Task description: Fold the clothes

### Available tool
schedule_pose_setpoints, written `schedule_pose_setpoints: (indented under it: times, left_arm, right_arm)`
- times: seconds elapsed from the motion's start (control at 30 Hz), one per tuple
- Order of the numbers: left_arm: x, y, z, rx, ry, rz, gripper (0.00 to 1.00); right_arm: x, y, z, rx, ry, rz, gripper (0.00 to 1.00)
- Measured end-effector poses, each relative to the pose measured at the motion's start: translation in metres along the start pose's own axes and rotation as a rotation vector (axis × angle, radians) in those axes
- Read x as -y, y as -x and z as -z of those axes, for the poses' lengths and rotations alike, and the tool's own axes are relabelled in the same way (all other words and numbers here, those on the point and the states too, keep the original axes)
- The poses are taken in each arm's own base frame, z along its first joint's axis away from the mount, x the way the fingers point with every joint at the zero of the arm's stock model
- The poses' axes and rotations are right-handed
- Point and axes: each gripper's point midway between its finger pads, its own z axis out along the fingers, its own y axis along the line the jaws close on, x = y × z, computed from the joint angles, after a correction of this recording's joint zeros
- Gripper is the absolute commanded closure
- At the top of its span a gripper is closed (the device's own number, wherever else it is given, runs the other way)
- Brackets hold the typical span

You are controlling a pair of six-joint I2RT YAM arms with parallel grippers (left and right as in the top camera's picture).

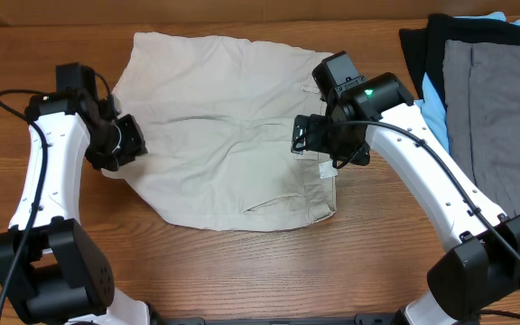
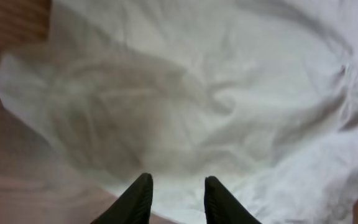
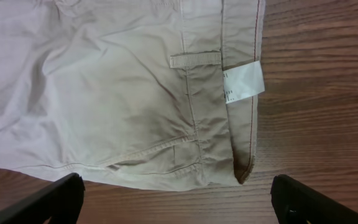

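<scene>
one pair of beige shorts (image 1: pixel 224 135) spread on the table (image 1: pixel 242 271).
two grippers over it: left gripper (image 2: pixel 178 183) slightly parted, right gripper (image 3: pixel 179 190) wide apart, both holding nothing.

this looks like a robot laboratory or a test bench, not a home. two white robot arms with black joints, the left arm (image 1: pixel 39 171) and the right arm (image 1: pixel 431 171), stand at the near edge of a brown wood-grain table (image 1: pixel 242 271), with thin black cables (image 1: pixel 16 91) on them. pale beige cloth shorts (image 1: pixel 224 135) and a pile of black, light-blue and grey garments (image 1: pixel 486 108) lie on it.
</scene>
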Motion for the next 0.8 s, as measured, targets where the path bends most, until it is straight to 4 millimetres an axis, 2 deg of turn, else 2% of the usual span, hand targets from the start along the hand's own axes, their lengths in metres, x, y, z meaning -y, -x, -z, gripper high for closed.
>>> schedule_pose_setpoints:
  times: [0.17, 0.3, 0.4, 0.47, 0.6, 0.7, 0.8]
  left_arm:
    - [-0.008, -0.015, 0.010, -0.047, -0.003, 0.015, 0.69]
    - [-0.014, -0.022, 0.027, -0.012, -0.012, 0.015, 0.69]
    - [-0.022, -0.034, 0.031, 0.006, -0.021, 0.035, 0.69]
    - [-0.029, -0.043, 0.027, 0.001, -0.032, 0.057, 0.69]
    - [-0.043, -0.066, 0.002, -0.066, -0.047, 0.106, 0.70]
    - [-0.045, -0.085, -0.014, -0.129, -0.054, 0.114, 0.72]
    - [-0.042, -0.097, -0.023, -0.162, -0.051, 0.092, 0.71]
  right_arm:
    - [0.000, 0.000, 0.000, 0.000, 0.000, 0.003, 0.00]
    - [-0.001, 0.001, 0.000, 0.004, 0.003, 0.009, 0.00]
    - [-0.001, 0.001, 0.000, 0.005, 0.006, 0.017, 0.00]
    - [-0.001, 0.001, 0.000, 0.005, 0.007, 0.023, 0.00]
    - [-0.002, 0.002, 0.000, 0.010, 0.010, 0.031, 0.00]
    - [-0.004, 0.005, 0.000, 0.018, 0.015, 0.039, 0.00]
    - [-0.004, 0.006, 0.000, 0.023, 0.018, 0.044, 0.00]
